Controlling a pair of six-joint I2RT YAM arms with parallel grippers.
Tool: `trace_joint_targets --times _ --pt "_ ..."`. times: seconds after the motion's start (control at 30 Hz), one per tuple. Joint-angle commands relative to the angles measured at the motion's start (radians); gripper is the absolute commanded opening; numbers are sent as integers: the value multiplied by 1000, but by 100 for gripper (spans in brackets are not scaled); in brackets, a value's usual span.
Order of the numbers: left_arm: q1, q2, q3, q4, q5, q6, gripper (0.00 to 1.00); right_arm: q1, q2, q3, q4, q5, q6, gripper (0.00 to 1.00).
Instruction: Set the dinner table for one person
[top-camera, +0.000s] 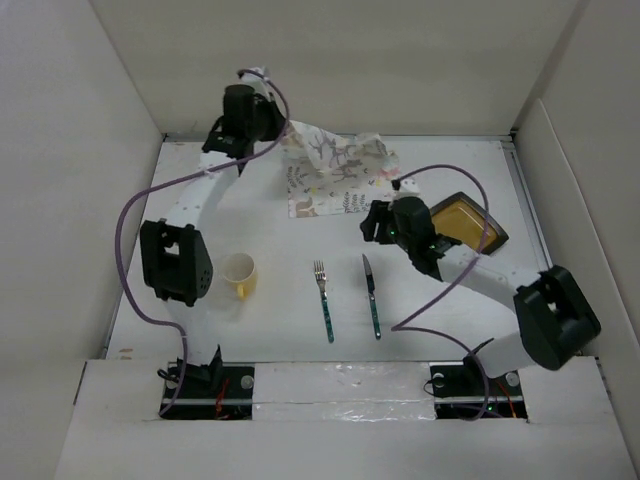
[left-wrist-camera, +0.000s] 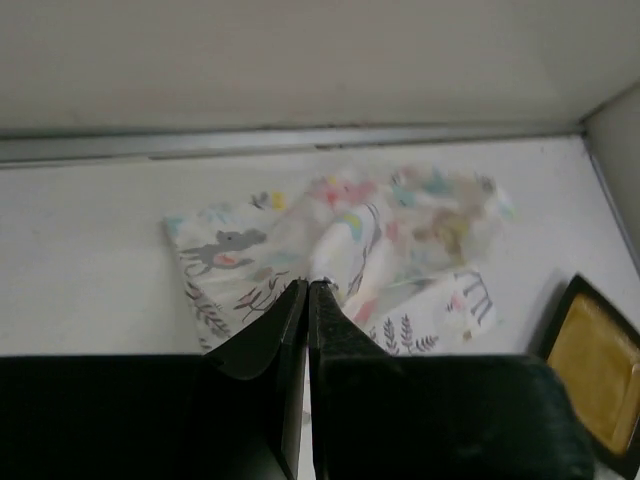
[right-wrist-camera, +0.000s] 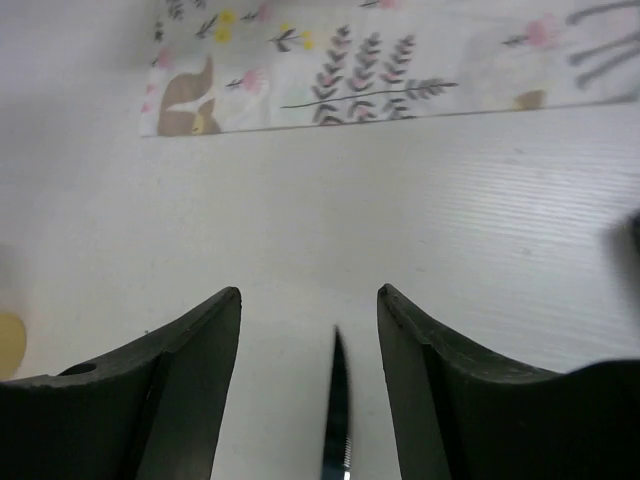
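Worktop, white and walled, carries everything. Nearest the arm bases lie cup, fork and knife, the cutlery side by side. Just beyond, right claw hangs open and empty. Only its wrist view shows the knife tip untouched between its jaws. Plate sits to its right. Farthest, left claw is closed on a bunched fold of mat, clear only from that wrist. Likely step: laying the mat. Next it needs pulling flat.

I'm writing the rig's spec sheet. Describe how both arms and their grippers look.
The left arm and right arm have white links, bulky black joint housings and looping purple cables. The left gripper and right gripper each have two black wedge-shaped fingers.
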Motion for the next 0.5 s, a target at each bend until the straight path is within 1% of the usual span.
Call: trace_joint_targets --times 0.0,0.07,0.1,0.13,0.17,0.2,0.23,0.3,0.4,0.47 --pt "86 -71 49 -2 81 -101 0 67 132 184 -47 -48 -83 62" --pt "158 -102 55 -33 96 -100 0 103 209 261 -93 -40 -101 63" --pt "178 -113 53 -43 99 -92 0 113 287 342 -111 -25 -106 63" --pt "195 -128 49 -51 95 -86 0 114 327 385 -140 -11 -110 63" --pt "219 -159 41 -62 96 -83 0 139 361 425 -192 -8 -115 63" --pt "219 -176 21 -63 116 -77 0 140 396 494 -194 -11 -120 64" --pt "219 -194 10 -60 127 -71 0 155 450 520 -229 -19 -130 64" --pt "219 -248 -38 -19 164 -84 0 173 484 552 -240 -8 -137 65" --pt "166 -281 -22 -10 181 -91 0 196 527 585 -237 13 -146 68" --pt "141 -303 -10 -5 194 -101 0 196 556 628 -286 22 -153 69"
